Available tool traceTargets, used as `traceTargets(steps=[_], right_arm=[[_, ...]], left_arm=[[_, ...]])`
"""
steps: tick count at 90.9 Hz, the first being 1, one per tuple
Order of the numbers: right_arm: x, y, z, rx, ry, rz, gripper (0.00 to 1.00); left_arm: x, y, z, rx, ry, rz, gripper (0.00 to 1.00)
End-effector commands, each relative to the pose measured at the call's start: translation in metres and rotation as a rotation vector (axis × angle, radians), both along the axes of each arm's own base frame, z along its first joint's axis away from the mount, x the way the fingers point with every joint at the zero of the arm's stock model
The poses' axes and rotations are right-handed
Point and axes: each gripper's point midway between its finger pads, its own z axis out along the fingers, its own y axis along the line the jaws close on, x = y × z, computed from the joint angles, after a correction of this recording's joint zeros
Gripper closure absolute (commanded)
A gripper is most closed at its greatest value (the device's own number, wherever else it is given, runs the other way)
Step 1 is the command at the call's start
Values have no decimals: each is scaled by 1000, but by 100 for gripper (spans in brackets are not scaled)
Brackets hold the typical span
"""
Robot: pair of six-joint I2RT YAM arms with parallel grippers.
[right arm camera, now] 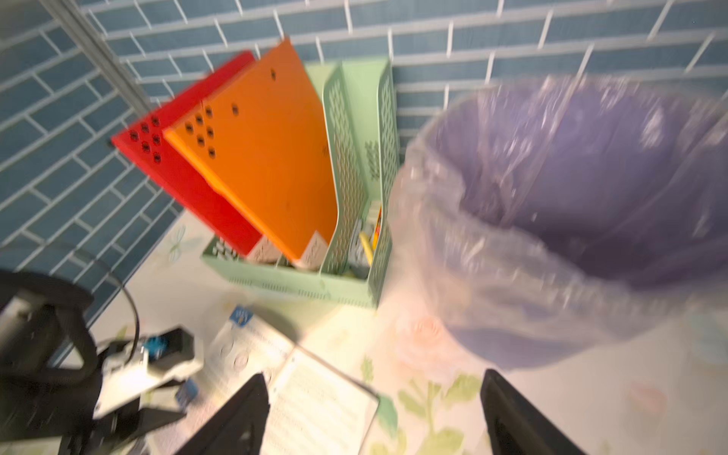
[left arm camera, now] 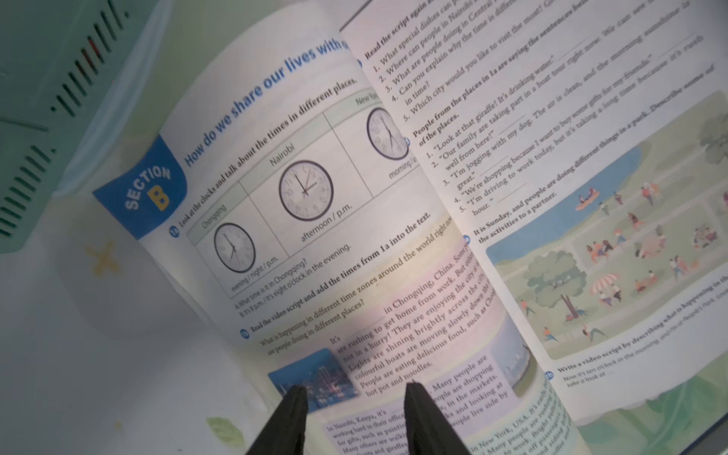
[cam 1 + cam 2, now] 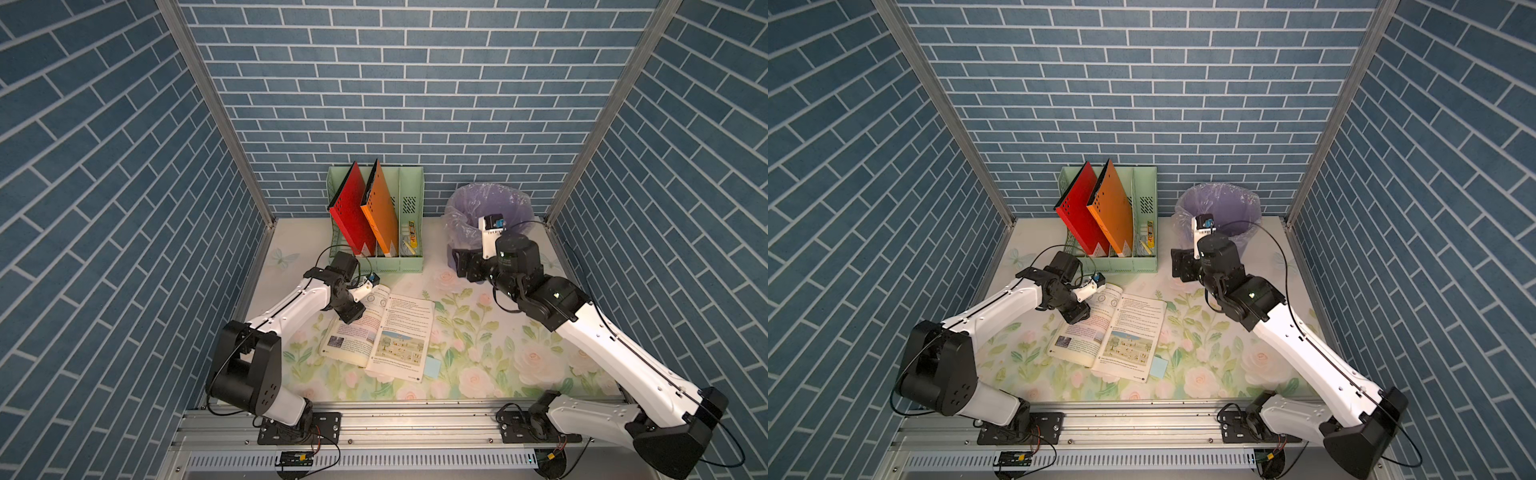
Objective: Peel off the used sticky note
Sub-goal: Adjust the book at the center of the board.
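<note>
Sticky note [image 3: 433, 368] [image 3: 1158, 368] shows in both top views only; left pincer [image 2: 354, 388] ajar, right pincer [image 1: 374, 376] released.

Green rack [image 3: 409, 195] holding folders [image 3: 353, 216] stands beside purple bin [image 3: 490, 205].

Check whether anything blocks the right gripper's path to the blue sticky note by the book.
Nothing visible does. The right gripper is open near the bin; only flat tablecloth lies between it and the blue sticky note beside the open book.
</note>
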Motion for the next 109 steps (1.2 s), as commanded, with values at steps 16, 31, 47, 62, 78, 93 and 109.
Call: traceTargets(steps=[16, 31, 47, 62, 78, 93, 109], right_arm=[[-60, 23, -137, 266, 390, 26, 14], [-56, 31, -182, 248, 455, 16, 14], [-42, 45, -215, 228, 503, 16, 15], [-28, 55, -234, 235, 543, 27, 15], [-14, 74, -250, 242, 581, 50, 20], [11, 102, -242, 256, 563, 97, 23], [23, 102, -224, 214, 520, 87, 23]], left_arm=[[-12, 33, -16, 101, -16, 24, 55], [-17, 35, -28, 109, 6, 37, 55], [-23, 28, -42, 113, 36, 27, 56], [-32, 20, -55, 131, 56, -14, 56], [-37, 6, -68, 129, 84, -49, 57], [-37, -6, -77, 109, 105, -67, 57], [-34, -22, -69, 27, 124, -68, 58]])
